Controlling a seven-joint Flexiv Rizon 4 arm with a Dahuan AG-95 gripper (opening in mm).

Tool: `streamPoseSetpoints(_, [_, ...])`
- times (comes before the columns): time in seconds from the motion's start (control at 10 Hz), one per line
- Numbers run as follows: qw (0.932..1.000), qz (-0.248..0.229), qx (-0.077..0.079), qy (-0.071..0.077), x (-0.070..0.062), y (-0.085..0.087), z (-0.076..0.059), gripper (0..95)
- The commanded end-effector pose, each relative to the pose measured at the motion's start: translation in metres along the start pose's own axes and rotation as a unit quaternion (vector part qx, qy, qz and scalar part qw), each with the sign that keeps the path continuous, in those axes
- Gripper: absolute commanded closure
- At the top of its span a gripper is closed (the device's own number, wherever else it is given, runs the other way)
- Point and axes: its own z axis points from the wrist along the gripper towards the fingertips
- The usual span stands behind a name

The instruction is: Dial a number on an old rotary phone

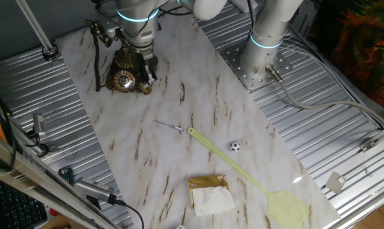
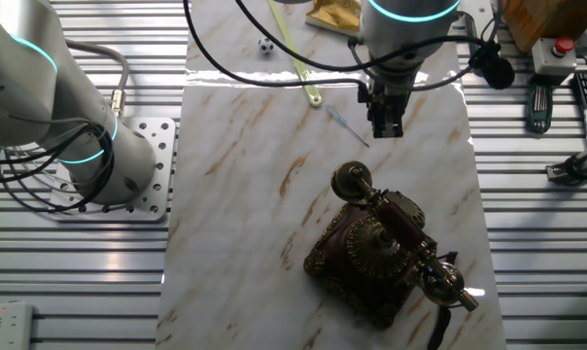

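1 ornate bronze rotary phone (image 2: 376, 255), round brass dial (image 1: 123, 80), marbled table (image 1: 198, 102).

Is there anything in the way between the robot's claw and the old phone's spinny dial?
Nothing visible blocks it. The gripper hangs right beside the old rotary phone, next to its dial. The flyswatter, small ball and thin tool lie farther down the table, out of the way.

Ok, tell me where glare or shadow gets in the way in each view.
One fixed view: the gripper and wrist overlap the old rotary phone, whose dark body sits in shade. The other fixed view: bright reflections streak the marble tabletop near its far edge; the phone is evenly lit.
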Motion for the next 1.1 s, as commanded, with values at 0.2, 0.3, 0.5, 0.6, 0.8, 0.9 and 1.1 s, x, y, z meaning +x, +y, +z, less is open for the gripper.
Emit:
streamPoseSetpoints(0.2, [1.0000,-0.004,0.003,0.000,-0.0003,0.0004,0.0001,95.0])
streamPoseSetpoints(0.3, [1.0000,-0.004,0.004,0.000,-0.0003,0.0004,0.0001,95.0])
streamPoseSetpoints(0.5, [1.0000,-0.006,0.006,-0.002,-0.0002,0.0006,-0.0009,95.0])
streamPoseSetpoints(0.6, [1.0000,-0.006,0.006,-0.003,-0.0002,0.0006,-0.0010,95.0])
streamPoseSetpoints(0.8, [1.0000,-0.006,0.005,-0.003,-0.0001,0.0006,-0.0013,95.0])
streamPoseSetpoints(0.9, [1.0000,-0.004,0.008,-0.002,-0.0002,0.0006,-0.0011,95.0])
streamPoseSetpoints(1.1, [1.0000,-0.003,0.009,0.000,-0.0002,0.0005,-0.0011,95.0])
